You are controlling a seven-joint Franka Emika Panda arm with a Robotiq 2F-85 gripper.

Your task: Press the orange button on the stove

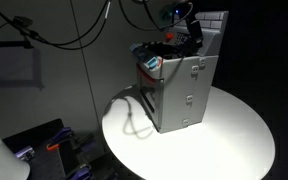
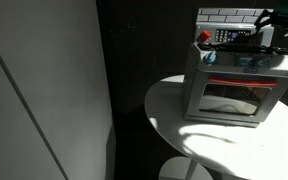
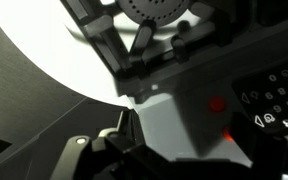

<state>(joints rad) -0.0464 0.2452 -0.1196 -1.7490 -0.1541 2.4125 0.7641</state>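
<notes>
Grey, boxy and matt, the stove (image 1: pixel 184 90) stands upright near the middle of a round white bench (image 1: pixel 234 130). In an exterior view its front faces the camera. The glazed oven door (image 2: pixel 229 98) has a red-orange bar handle (image 2: pixel 239 80) lying level across the stove's width. A white brick-pattern back panel (image 2: pixel 229 15) rises flat at the rear, and the top holds black burner grates.

The gripper (image 1: pixel 182 30) hangs over the stove's top, close to the back panel, in both exterior views (image 2: pixel 274 25).

In the wrist view the gripper (image 3: pixel 144 70) enters from the lower edge, all dark metal links. Its jaws are blurred, but they stand wide apart.

Just beyond them sits the orange button (image 3: pixel 216 103), a tiny round red-orange dot. It is set in a smooth pale-grey face of the stove, beside a black keypad (image 3: pixel 274 100). The keypad's white markings are small, though several can be read as digits.
</notes>
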